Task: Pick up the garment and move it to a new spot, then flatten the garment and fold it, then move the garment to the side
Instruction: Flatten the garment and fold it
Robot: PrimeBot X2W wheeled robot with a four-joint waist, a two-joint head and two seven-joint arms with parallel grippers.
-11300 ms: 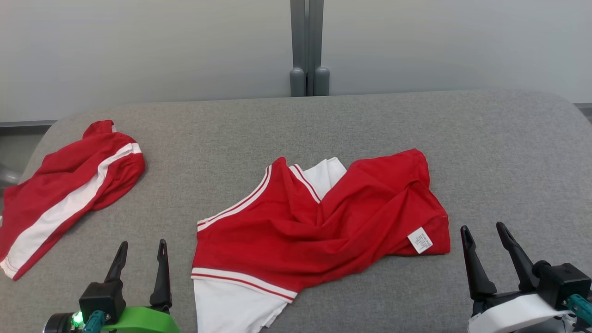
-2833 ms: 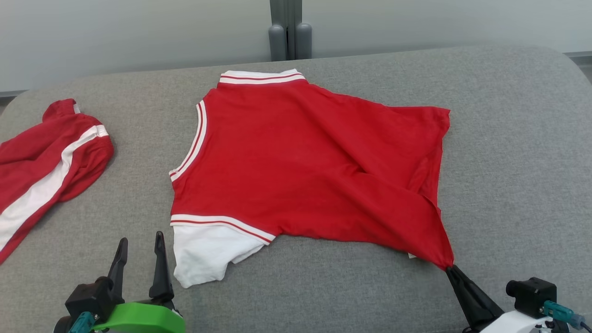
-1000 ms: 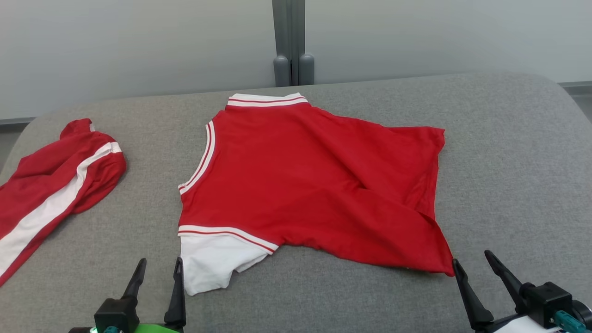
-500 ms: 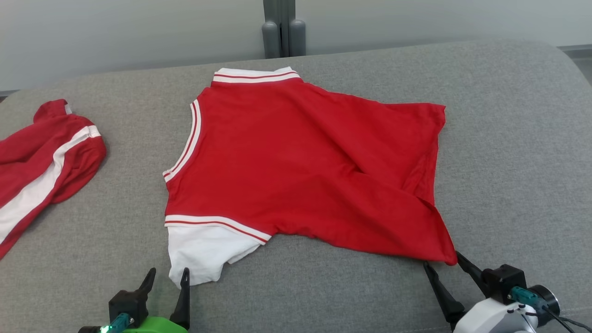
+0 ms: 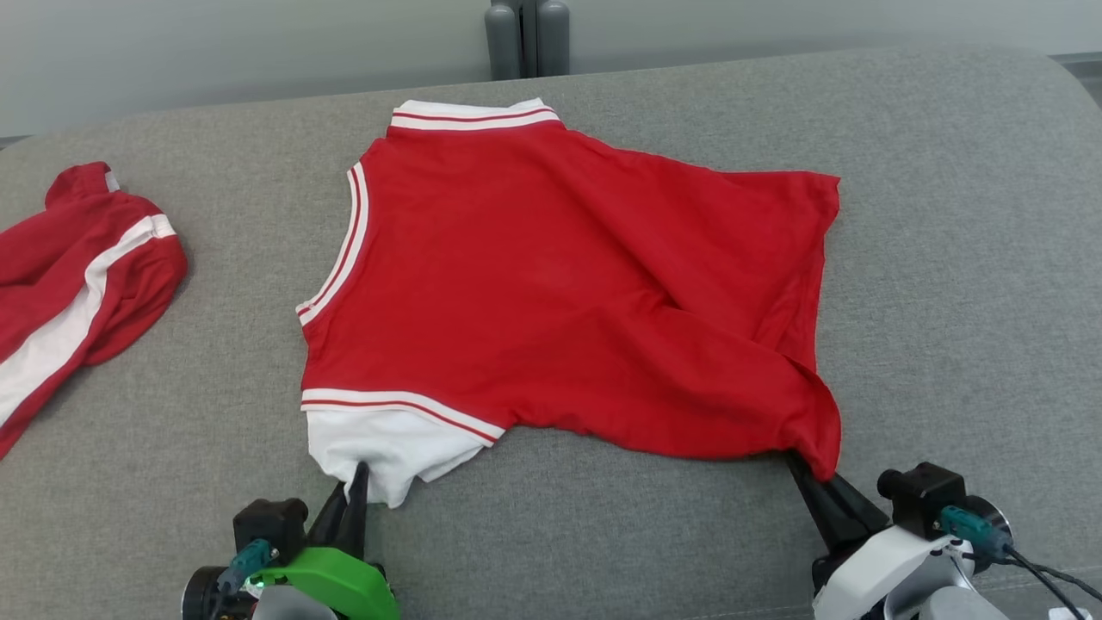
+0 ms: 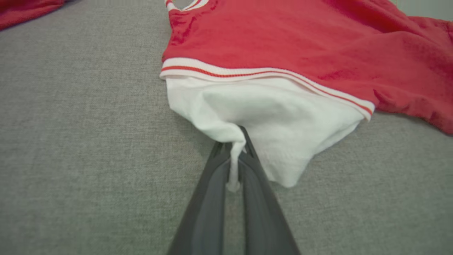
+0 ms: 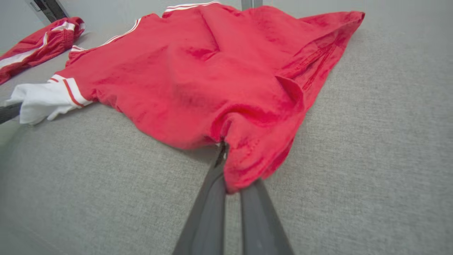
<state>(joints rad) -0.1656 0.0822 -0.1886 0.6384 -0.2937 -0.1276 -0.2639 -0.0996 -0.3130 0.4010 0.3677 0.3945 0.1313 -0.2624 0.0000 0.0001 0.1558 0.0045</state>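
Lying spread on the grey cushion (image 5: 947, 258), the red garment (image 5: 568, 284) is being held at both near corners. The left gripper (image 5: 356, 478) is clamping its white sleeve (image 6: 269, 120), the right gripper (image 5: 802, 472) its red hem corner (image 7: 247, 156); wrist views are showing the pinched cloth that is also visible in the head view.

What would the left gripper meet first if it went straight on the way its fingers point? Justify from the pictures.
The left gripper, shut on the shirt's white sleeve, would push straight into that sleeve first, then probably the red body beyond it.
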